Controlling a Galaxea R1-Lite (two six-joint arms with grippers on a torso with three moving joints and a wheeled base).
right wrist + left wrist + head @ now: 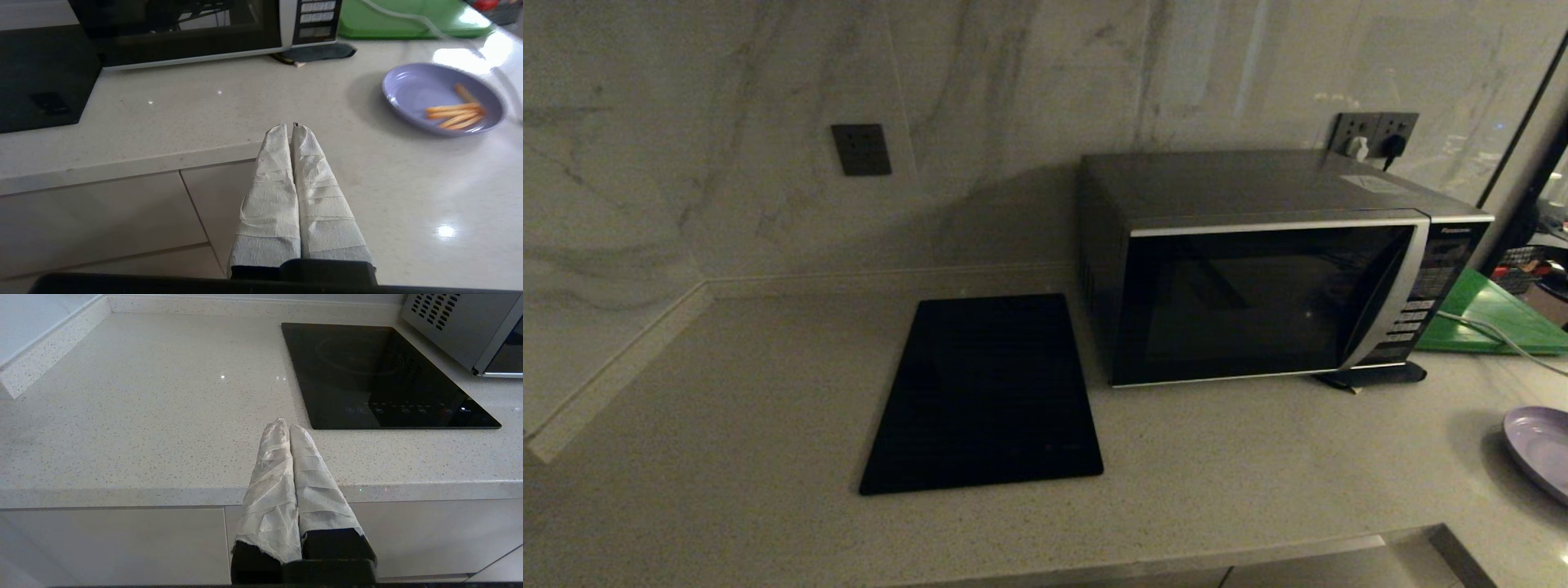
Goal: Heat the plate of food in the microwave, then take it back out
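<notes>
The shallow lilac plate of orange food sticks (444, 99) is seen right of the closed silver microwave (1262, 269); probably rigid and slippery, best pinched at its rim. Both tape-wrapped grippers, left (289, 426) and right (289, 127), are held together, empty.

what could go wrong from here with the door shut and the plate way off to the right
1. The microwave door is closed, so it must be opened first; pulling its handle could shift the oven.
2. The plate sits at the far right of the counter near a cord; the right hand, now shut, could snag it.
3. The loose sticks of food may slide off if the plate tilts.
</notes>
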